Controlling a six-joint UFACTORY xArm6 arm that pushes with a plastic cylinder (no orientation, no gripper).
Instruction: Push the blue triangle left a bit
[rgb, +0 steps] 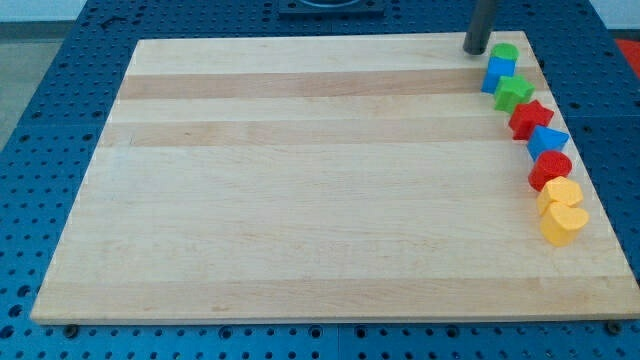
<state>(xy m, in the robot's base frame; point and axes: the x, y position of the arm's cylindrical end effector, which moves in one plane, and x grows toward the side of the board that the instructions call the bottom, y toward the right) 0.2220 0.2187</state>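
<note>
My tip (475, 50), a bare rod with no pincer, is low over the board, well away from the blue triangle (547, 140), which sits unpushed in the block row.

My tip (476, 51) stands upright at the view's top right (only the rod's lower part shows).

The rod (481, 22) is cut off by the view's top.

8 blocks: 2 green (504, 52) (514, 93), 2 blue (498, 72) (548, 140), 2 red (530, 118) (550, 168), 2 yellow (561, 193) (562, 224). 1 board (300, 180). 1 tip (475, 50).
</note>
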